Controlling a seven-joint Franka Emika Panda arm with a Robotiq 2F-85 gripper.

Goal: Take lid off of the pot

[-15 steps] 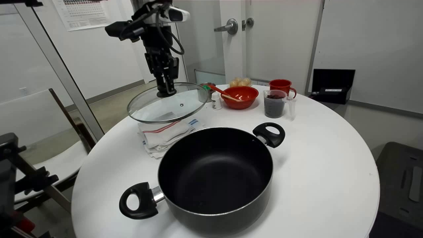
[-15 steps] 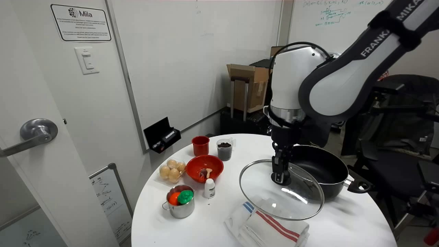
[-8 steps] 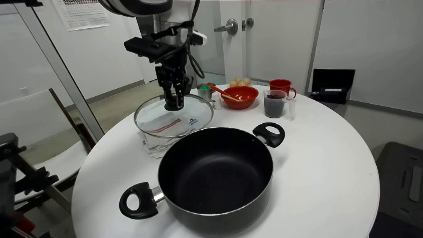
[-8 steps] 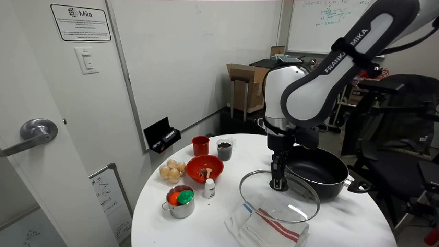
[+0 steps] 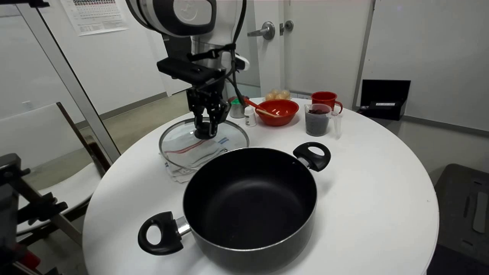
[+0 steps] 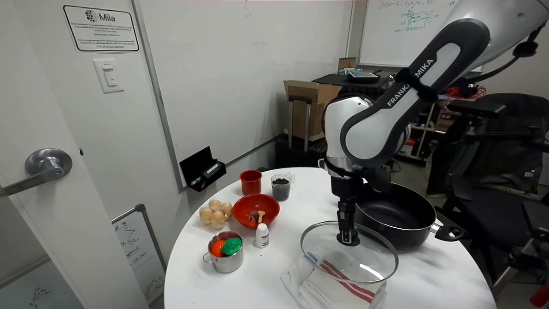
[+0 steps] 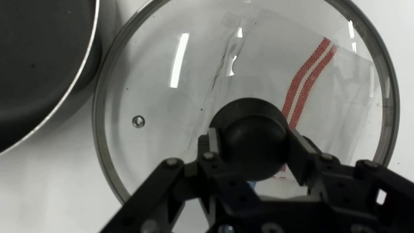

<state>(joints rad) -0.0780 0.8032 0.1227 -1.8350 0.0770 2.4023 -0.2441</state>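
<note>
The clear glass lid (image 5: 183, 137) is off the pot and hangs over a folded towel. It also shows in an exterior view (image 6: 373, 255) and fills much of the wrist view (image 7: 155, 97). My gripper (image 7: 254, 142) is shut on the lid's black knob, one finger on each side. The gripper also shows in both exterior views (image 5: 208, 126) (image 6: 346, 234). The lid is low; I cannot tell whether it touches the towel. The black pot (image 5: 250, 198) stands uncovered and empty beside it, also in view here (image 6: 394, 214) and at the wrist view's left (image 7: 42, 64).
The white towel (image 6: 339, 292) with red and blue stripes lies under the lid. A red bowl (image 6: 253, 206), white bottle (image 6: 262, 236), steel cup (image 6: 227, 259), eggs (image 6: 214, 212), red mug (image 6: 251, 182) and measuring cup (image 6: 281, 189) stand beyond it on the round table.
My gripper has come down with the lid in its grip, closer to the towel and the pot's side. The pot has shifted very slightly in the last half second.
</note>
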